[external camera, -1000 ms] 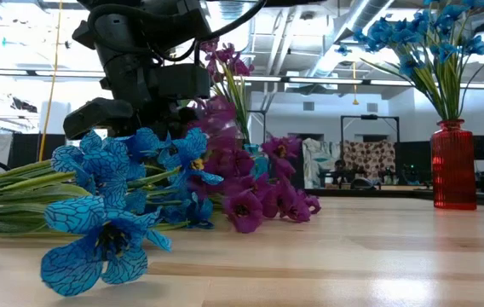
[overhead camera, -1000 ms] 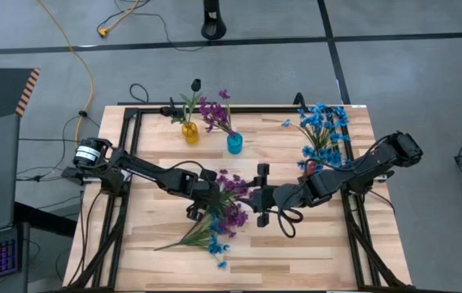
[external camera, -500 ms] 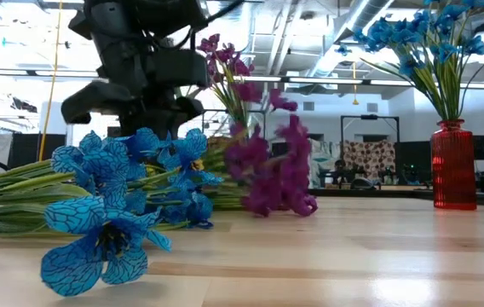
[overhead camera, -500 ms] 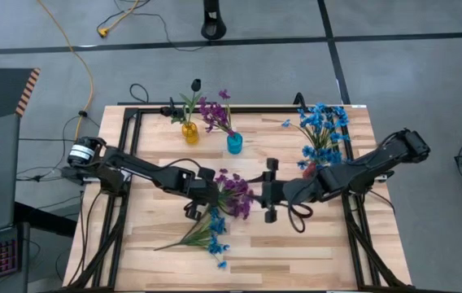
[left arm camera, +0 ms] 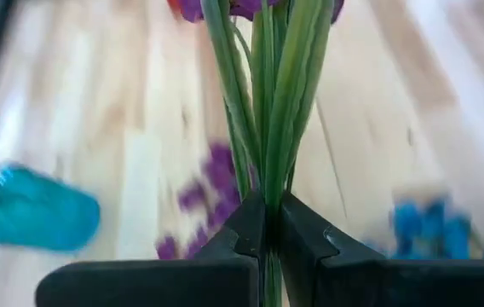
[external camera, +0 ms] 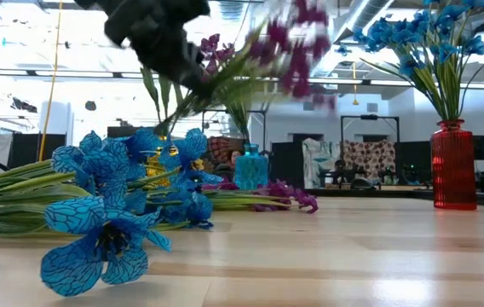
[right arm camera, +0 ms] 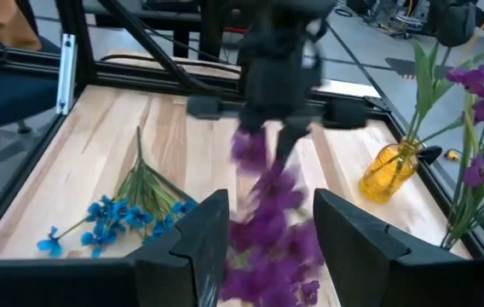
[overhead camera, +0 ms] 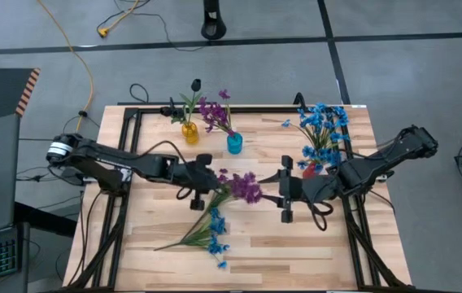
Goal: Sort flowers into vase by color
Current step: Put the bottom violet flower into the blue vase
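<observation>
My left gripper is shut on a purple flower sprig held above the middle of the table; in the low view its blossoms are high in the air. My right gripper stands open just right of the blossoms, which show ahead of its fingers. Blue flowers lie on their sides on the table near the front. A few purple blooms lie on the wood. At the back stand a yellow vase, a teal vase with purple flowers, and a red vase with blue flowers. My left gripper pinches a bundle of several green stems between its two fingers, below the blossoms. It comes from the table's left, slanting down, and the stems run on ahead of the fingertips. The sprig is lifted clear of the table, blossoms uppermost toward the right.
The table's black frame rails run along both sides and the back. Bare wood lies at the front right. A yellow cable runs over the floor beyond the table.
My left gripper has risen and tipped upward with the purple sprig; its blossoms, which lay on the table, now hang high and clear. A few purple blooms stayed on the wood. My right gripper has drawn back toward the table's right edge and risen a little.
</observation>
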### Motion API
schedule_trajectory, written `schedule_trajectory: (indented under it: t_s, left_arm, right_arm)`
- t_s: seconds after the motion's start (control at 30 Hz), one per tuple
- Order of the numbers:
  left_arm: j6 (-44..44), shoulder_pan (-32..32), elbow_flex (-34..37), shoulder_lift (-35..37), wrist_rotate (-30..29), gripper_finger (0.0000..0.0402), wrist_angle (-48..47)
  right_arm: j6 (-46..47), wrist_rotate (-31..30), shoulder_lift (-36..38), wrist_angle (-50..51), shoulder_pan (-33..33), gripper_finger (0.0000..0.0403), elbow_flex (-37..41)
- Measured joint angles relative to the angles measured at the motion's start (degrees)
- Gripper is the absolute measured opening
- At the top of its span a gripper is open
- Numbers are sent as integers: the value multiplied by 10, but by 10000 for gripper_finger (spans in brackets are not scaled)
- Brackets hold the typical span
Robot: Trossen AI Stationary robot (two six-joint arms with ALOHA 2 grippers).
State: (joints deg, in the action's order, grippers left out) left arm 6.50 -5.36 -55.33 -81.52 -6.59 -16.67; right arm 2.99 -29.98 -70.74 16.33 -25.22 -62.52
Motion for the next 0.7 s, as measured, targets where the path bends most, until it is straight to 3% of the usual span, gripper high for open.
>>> schedule_trajectory:
  t_s: [0.3, 0.37, 0.57, 0.7]
  left_arm:
    - [3, 20, 9, -1, -1, 4, 203]
    - [0, 27, 32, -2, -1, 4, 253]
    - [0, 60, 117, -2, -3, 4, 526]
    - [27, 77, 139, -2, -3, 4, 609]
  right_arm:
    - [-19, 0, -9, -2, 3, 198, 0]
    - [-20, 0, -10, 0, 3, 198, 0]
    - [-21, 0, -10, -1, 3, 198, 0]
    - [-21, 0, -10, -2, 7, 198, 0]
